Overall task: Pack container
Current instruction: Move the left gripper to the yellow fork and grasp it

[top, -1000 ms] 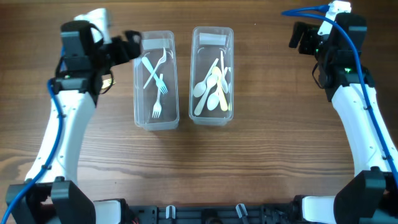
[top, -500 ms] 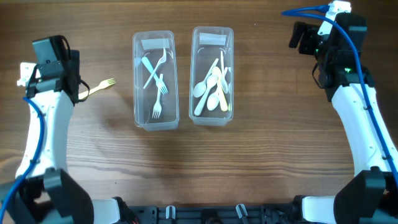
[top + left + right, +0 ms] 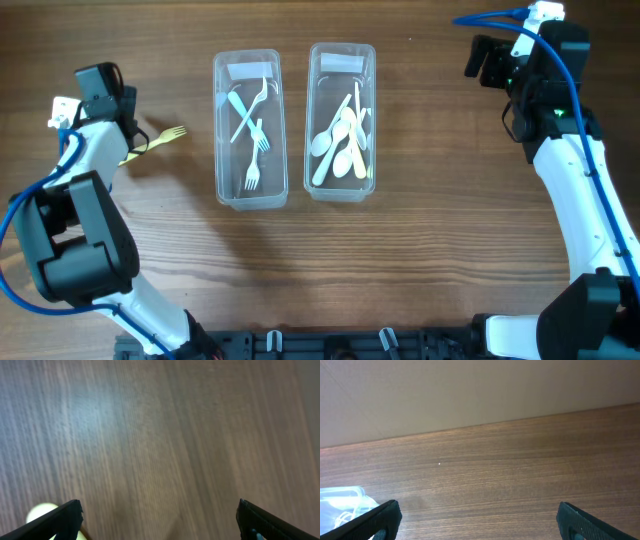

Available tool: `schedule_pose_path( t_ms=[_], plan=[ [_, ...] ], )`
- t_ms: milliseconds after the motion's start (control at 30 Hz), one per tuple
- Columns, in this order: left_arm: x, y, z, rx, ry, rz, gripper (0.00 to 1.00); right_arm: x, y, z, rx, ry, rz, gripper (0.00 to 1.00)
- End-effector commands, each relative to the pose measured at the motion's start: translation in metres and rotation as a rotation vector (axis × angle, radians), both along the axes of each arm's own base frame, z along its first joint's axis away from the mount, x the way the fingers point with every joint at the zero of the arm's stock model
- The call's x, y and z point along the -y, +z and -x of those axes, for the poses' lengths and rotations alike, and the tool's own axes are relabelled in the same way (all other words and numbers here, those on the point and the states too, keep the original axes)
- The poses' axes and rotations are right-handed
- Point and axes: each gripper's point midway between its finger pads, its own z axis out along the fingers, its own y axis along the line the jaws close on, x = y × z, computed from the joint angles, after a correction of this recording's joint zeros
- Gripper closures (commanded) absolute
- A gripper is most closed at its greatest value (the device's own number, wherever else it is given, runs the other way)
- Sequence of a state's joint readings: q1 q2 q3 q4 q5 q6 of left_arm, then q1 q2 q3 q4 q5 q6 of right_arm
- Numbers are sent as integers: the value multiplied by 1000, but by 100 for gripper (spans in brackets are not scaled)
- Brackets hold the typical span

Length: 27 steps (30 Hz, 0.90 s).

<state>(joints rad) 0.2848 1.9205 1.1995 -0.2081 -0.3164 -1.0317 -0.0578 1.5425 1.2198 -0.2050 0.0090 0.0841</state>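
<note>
A pale yellow plastic fork (image 3: 163,137) lies on the wooden table left of the containers. The left clear container (image 3: 249,190) holds several white forks (image 3: 255,140). The right clear container (image 3: 341,190) holds several pale spoons (image 3: 343,140). My left gripper (image 3: 112,110) is at the far left, above the fork's handle end. In the left wrist view the jaws (image 3: 157,517) are open and empty, with a blurred pale yellow piece (image 3: 41,511) by the left finger. My right gripper (image 3: 485,60) is open and empty at the back right, as the right wrist view (image 3: 477,515) shows.
A corner of the right container (image 3: 340,502) shows at the lower left of the right wrist view. A pale wall (image 3: 470,390) stands behind the table's far edge.
My left arm has swung from beside the left container to the far left, uncovering the yellow fork on the table. The right arm has not moved.
</note>
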Motion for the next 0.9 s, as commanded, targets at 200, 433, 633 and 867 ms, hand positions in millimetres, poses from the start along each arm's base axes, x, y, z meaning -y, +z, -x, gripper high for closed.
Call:
schedule_pose_path(
  t_ms=[200,433,633,867],
  plan=[
    [23,-27,18,-93,-96,186,0,4,8,1,17,-14,14,0],
    [8,-21,12,-59,-99,150,0,4,8,1,17,-14,14,0],
    [4,-26,5,-75,-175,97,0,4,8,1,17,-14,14,0],
    [11,-75,13,-178,-231,132,0,4,8,1,17,-14,14,0]
  ],
)
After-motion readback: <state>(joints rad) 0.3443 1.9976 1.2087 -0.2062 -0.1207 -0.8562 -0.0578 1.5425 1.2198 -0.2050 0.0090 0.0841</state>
